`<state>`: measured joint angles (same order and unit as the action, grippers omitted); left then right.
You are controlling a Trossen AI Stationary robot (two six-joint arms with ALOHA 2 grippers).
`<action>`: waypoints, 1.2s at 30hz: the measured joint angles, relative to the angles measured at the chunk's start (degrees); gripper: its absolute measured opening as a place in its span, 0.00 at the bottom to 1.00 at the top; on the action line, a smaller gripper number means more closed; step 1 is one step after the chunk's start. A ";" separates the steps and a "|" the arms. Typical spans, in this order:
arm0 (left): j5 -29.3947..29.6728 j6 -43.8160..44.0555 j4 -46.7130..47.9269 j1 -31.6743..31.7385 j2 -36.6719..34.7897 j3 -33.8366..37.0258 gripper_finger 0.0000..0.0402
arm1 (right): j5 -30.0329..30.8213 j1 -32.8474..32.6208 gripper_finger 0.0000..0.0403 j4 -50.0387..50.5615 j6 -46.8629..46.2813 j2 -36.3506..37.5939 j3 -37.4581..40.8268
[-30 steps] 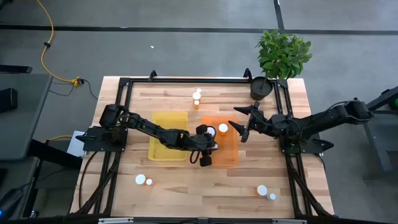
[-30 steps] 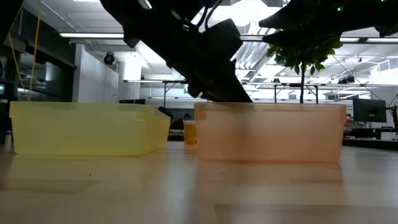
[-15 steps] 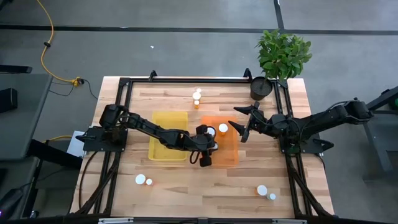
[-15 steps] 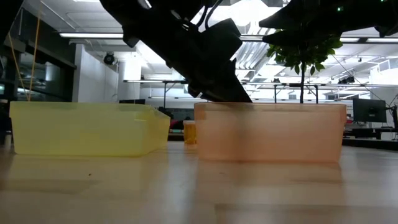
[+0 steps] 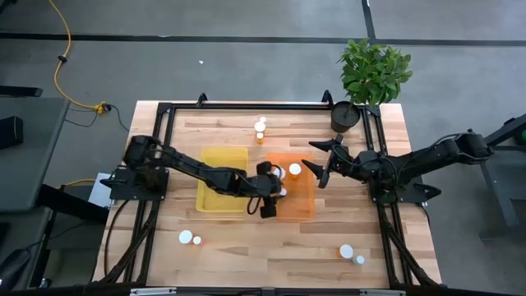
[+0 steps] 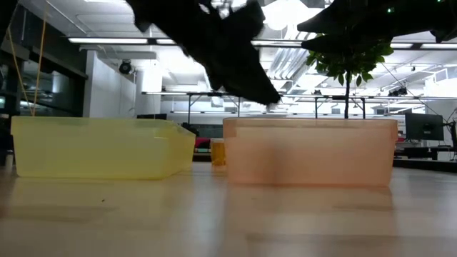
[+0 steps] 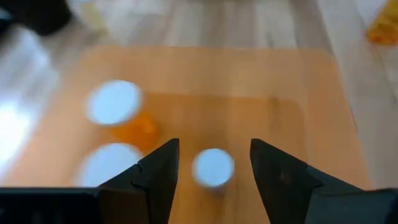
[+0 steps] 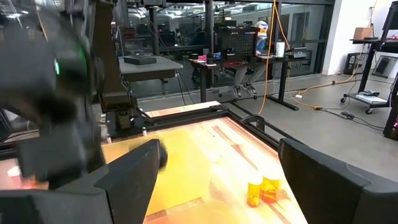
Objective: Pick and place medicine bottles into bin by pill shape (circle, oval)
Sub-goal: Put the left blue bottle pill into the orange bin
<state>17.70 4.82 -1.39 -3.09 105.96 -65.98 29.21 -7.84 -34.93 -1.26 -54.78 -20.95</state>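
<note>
My left gripper [image 5: 269, 196] hangs open above the left part of the orange bin [image 5: 306, 205]; in the left wrist view [image 7: 214, 149] its fingers frame a white-capped medicine bottle [image 7: 213, 167] lying in the bin. Two more bottles [image 7: 114, 102] [image 7: 109, 163] lie in the bin beside it. In the low view the left arm [image 6: 221, 43] is above the bin's rim [image 6: 310, 121]. My right gripper [image 5: 317, 164] is open above the bin's far right side, and also shows in the right wrist view [image 8: 211, 180]. The yellow bin [image 5: 215, 164] stands to the left.
Loose bottles stand at the far middle [image 5: 260, 127], the near left [image 5: 186, 238] and the near right [image 5: 347, 251] of the table. A potted plant [image 5: 371, 70] stands at the far right corner. A black frame [image 5: 246, 106] runs along the table's edges.
My left gripper has risen out of the orange bin to above its rim and has shifted a little toward the table's left edge. My right arm has kept still.
</note>
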 joint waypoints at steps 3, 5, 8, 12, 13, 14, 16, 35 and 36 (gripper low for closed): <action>4.47 -0.09 4.42 0.02 -5.10 0.24 0.47 | -0.35 -0.01 0.80 0.24 -0.02 0.00 0.00; 7.59 -0.53 4.42 -0.42 -9.34 2.43 0.47 | -0.35 -0.02 0.80 0.39 -0.24 0.00 0.00; 10.68 -2.01 -1.53 -1.27 -16.42 8.72 0.47 | -0.32 -0.01 0.80 0.75 -0.26 -0.01 0.00; 10.90 -2.49 -9.60 -1.90 -27.66 19.99 0.47 | -0.37 -0.02 0.80 1.42 -0.26 0.00 0.00; 11.20 -2.44 -11.66 -1.81 -30.89 22.95 0.47 | -0.35 -0.02 0.80 1.42 -0.26 0.00 0.00; 11.31 -2.46 -13.84 -1.61 -33.85 25.54 0.47 | -0.35 -0.01 0.80 1.34 -0.26 0.00 0.00; 11.38 -2.48 -17.42 -1.17 -40.19 31.08 0.47 | -0.34 -0.02 0.80 1.24 -0.26 0.00 0.00; 5.91 -4.13 -30.61 5.48 -64.87 51.47 0.47 | 8.48 -0.02 0.80 4.38 -8.24 0.00 0.00; 5.93 -4.09 -30.53 5.63 -64.83 51.47 0.47 | 12.73 0.21 0.80 6.00 -10.01 0.00 0.00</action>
<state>23.64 0.73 -31.92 2.53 41.12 -14.50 41.94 -7.62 -28.93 -11.27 -54.78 -20.95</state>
